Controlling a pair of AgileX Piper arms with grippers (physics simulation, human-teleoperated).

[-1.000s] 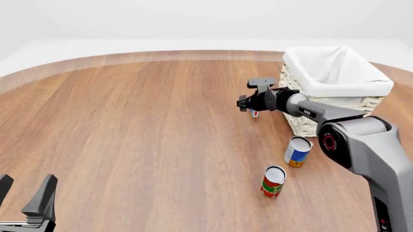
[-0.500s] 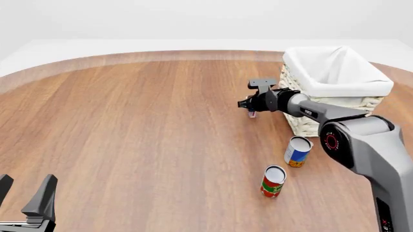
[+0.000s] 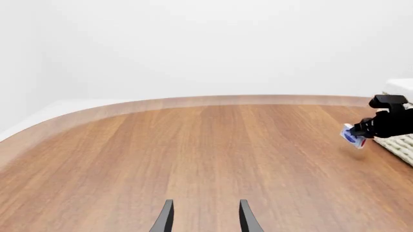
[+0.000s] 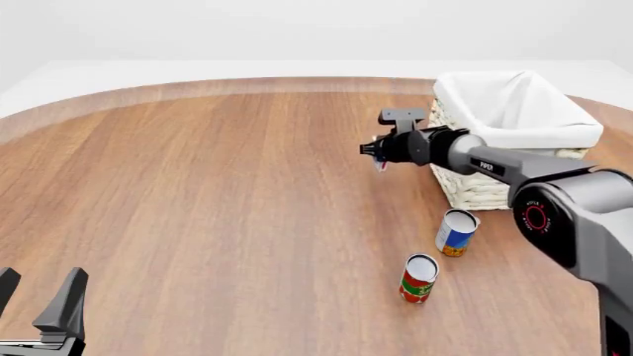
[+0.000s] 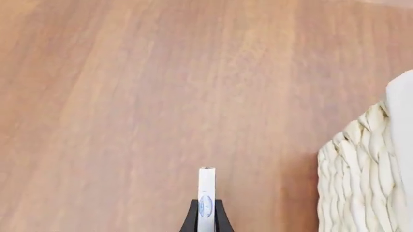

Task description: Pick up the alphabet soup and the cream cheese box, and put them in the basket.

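Observation:
My right gripper (image 4: 375, 153) is shut on the cream cheese box (image 4: 379, 163), a thin white and blue box, and holds it above the table just left of the basket (image 4: 514, 133). In the right wrist view the box (image 5: 206, 195) stands edge-on between the fingertips, with the basket's wicker wall (image 5: 361, 179) beside it. In the left wrist view the box (image 3: 352, 136) shows in the right gripper far off. The alphabet soup (image 4: 456, 232) stands upright in front of the basket. My left gripper (image 4: 40, 304) is open and empty at the table's near left; it also shows in the left wrist view (image 3: 203, 220).
A red and green can (image 4: 419, 278) stands upright in front of the alphabet soup. The table's curved far edge (image 4: 247, 85) runs along the back.
My right gripper has shut on the cream cheese box and lifted it off the table, a little up and left. The left arm has not moved.

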